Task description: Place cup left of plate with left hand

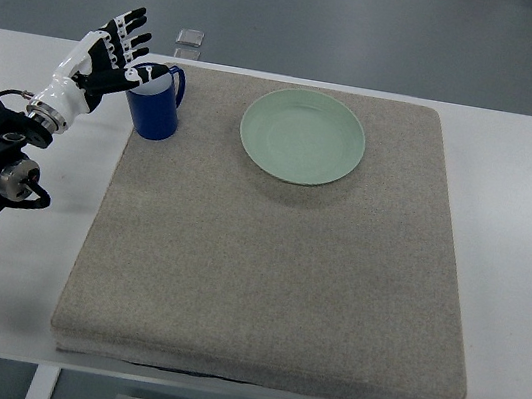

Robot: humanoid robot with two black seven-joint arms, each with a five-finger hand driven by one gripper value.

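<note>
The blue cup (156,101) stands upright in the upper left of the frame, left of the green plate (302,135). The left hand (112,50), fingers spread, holds nothing but crowds the rim. Risk: tipping the cup on withdrawal.

Single overhead cam, robot's side, looking steeply down at desk (517,148) w/ gray mat (276,262); whole desktop fills the frame.

Blue cup (155,105), pale green plate (302,135), grey mat (266,260).
</note>
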